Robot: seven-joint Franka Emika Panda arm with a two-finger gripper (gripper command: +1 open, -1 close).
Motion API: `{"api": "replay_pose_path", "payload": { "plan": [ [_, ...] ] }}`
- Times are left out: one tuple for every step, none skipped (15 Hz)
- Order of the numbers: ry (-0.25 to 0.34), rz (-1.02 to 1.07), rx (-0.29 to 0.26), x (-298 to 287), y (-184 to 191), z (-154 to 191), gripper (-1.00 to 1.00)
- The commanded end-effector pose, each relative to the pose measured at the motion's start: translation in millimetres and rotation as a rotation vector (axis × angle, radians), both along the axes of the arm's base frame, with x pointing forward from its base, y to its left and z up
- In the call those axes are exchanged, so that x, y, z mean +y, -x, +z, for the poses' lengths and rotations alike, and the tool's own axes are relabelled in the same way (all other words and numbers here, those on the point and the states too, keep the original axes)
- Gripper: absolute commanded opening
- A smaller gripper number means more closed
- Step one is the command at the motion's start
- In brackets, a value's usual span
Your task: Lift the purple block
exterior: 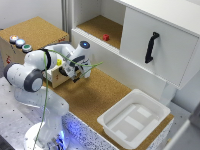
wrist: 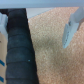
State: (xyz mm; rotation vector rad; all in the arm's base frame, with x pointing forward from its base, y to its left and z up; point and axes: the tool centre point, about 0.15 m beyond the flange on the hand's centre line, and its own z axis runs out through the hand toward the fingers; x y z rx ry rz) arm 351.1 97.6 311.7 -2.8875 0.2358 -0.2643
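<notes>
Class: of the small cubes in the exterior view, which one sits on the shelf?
The red cube; the yellow cube sits lower, beside the gripper.

White arm folded low — claw [exterior: 80, 74] downward, fingers [wrist: 69, 31] apart.

A white tray [exterior: 134, 118] sits lower right on the cork desk [exterior: 95, 92]. A red cube [exterior: 106, 37] lies in the open shelf at upper centre, beside a white door with a black handle [exterior: 151, 47]. Three buttons [exterior: 19, 43] sit upper left.
</notes>
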Motion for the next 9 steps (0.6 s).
{"api": "replay_pose_path", "payload": {
  "plan": [
    [0.161,0.198,-0.008,-4.8,-2.3,52.9,1.00],
    [0.203,0.270,0.018,3.0,-5.2,49.8,1.00],
    [0.233,0.315,0.033,8.1,-8.3,47.0,1.00],
    [0.271,0.366,0.055,13.9,-11.2,41.6,1.00],
    [0.297,0.406,0.072,19.2,-13.2,36.2,1.00],
    [0.315,0.421,0.074,22.3,-15.9,34.2,1.00],
    [0.307,0.418,0.059,24.4,-18.1,38.3,1.00],
    [0.311,0.416,0.032,27.9,-21.2,49.0,1.00],
    [0.322,0.420,0.007,31.7,-21.5,59.5,1.00]
  ]
}}
